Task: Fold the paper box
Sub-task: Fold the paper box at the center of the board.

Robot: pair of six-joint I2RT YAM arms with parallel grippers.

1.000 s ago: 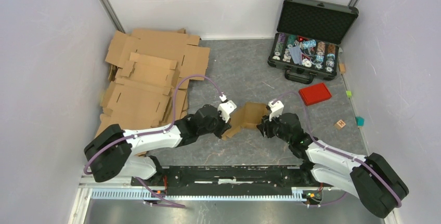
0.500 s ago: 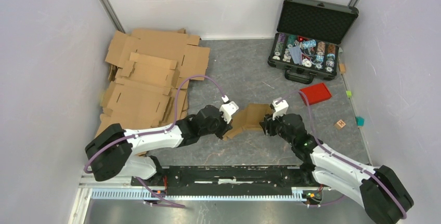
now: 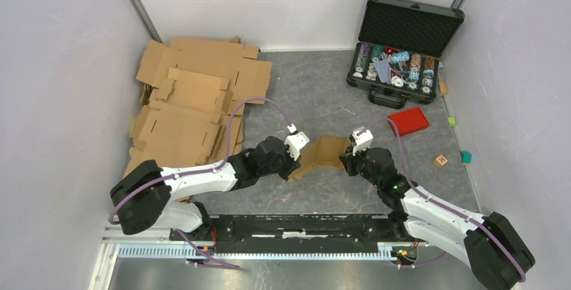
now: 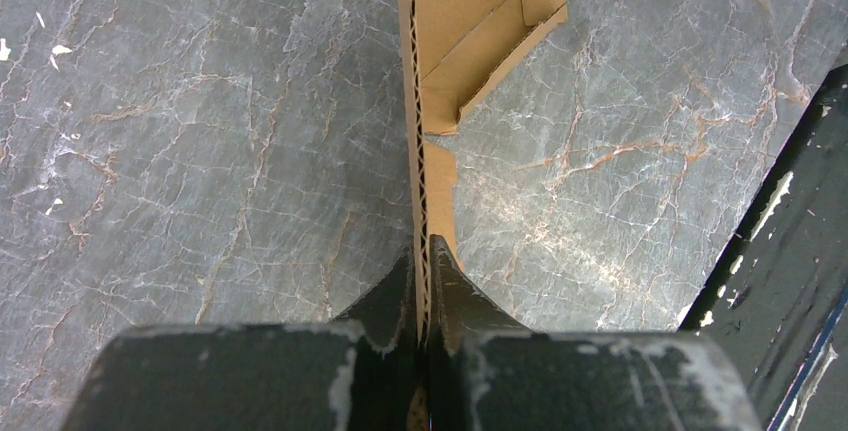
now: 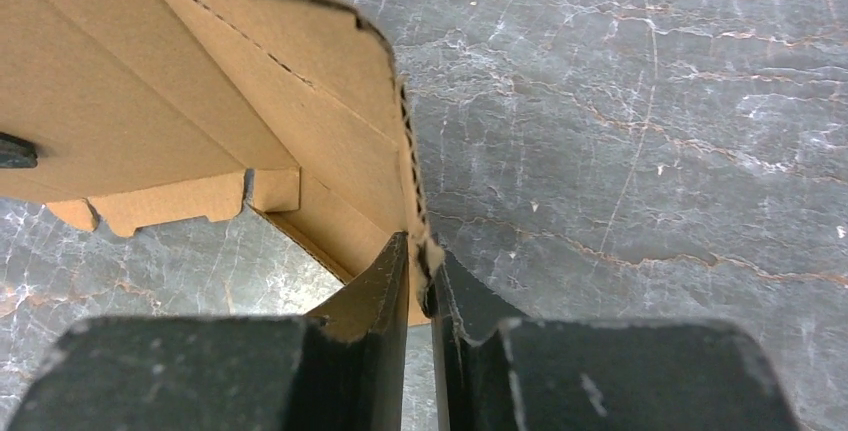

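The paper box [image 3: 324, 153], a small brown cardboard piece with flaps partly raised, sits on the grey floor between my two arms. My left gripper [image 3: 297, 158] is shut on its left edge; in the left wrist view the fingertips [image 4: 422, 256] pinch the corrugated wall, and the box [image 4: 470, 21] runs away from them. My right gripper [image 3: 346, 158] holds the right edge. In the right wrist view its gripper [image 5: 421, 269] pinches a frayed corner of the box [image 5: 150, 111], whose inner flaps show on the left.
A pile of larger flat cardboard sheets [image 3: 192, 101] lies at the left. An open black case [image 3: 402, 48] of chips stands at the back right, with a red lid [image 3: 408, 121] in front. Small blocks [image 3: 441, 161] lie by the right wall. A black rail [image 3: 289, 226] lines the near edge.
My right gripper has narrowed from open onto the box's right corner. The box and right arm shifted slightly right. The left gripper stayed shut on its edge.
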